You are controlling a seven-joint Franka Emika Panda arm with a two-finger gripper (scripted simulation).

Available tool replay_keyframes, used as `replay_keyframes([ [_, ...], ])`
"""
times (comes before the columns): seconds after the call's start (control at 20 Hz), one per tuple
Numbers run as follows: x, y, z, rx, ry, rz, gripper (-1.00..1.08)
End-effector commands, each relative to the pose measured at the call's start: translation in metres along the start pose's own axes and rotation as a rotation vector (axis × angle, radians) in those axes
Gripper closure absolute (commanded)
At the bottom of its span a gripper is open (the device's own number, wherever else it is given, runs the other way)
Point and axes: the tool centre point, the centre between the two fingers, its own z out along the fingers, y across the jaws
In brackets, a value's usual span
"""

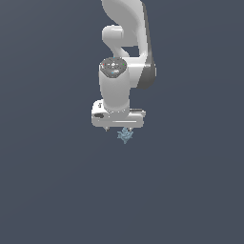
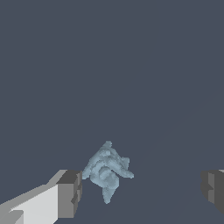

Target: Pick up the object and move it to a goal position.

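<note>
The object is a tiny pale blue-grey spiky item lying on the dark floor, right under the white arm's hand in the exterior view. In the wrist view the object lies between the two dark fingertips, close to one fingertip and far from the other. My gripper is open wide and low around the object, not touching it as far as I can tell. In the exterior view my gripper is mostly hidden by the hand above it.
A plain dark blue-grey floor spreads all around the arm. The white arm rises straight above the object.
</note>
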Motion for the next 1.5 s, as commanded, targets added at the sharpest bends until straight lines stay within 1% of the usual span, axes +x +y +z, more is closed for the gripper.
replay_keyframes([
  [0.0,0.0,0.0,0.0,0.0,0.0,0.0,-0.92],
  [0.5,0.005,0.017,-0.009,-0.003,0.033,0.018,-0.92],
  [0.85,0.004,0.015,-0.007,-0.002,0.032,0.031,-0.92],
  [1.15,0.0,0.01,0.001,-0.002,0.031,0.09,-0.92],
  [1.45,-0.007,0.003,0.014,-0.002,0.03,0.191,-0.92],
])
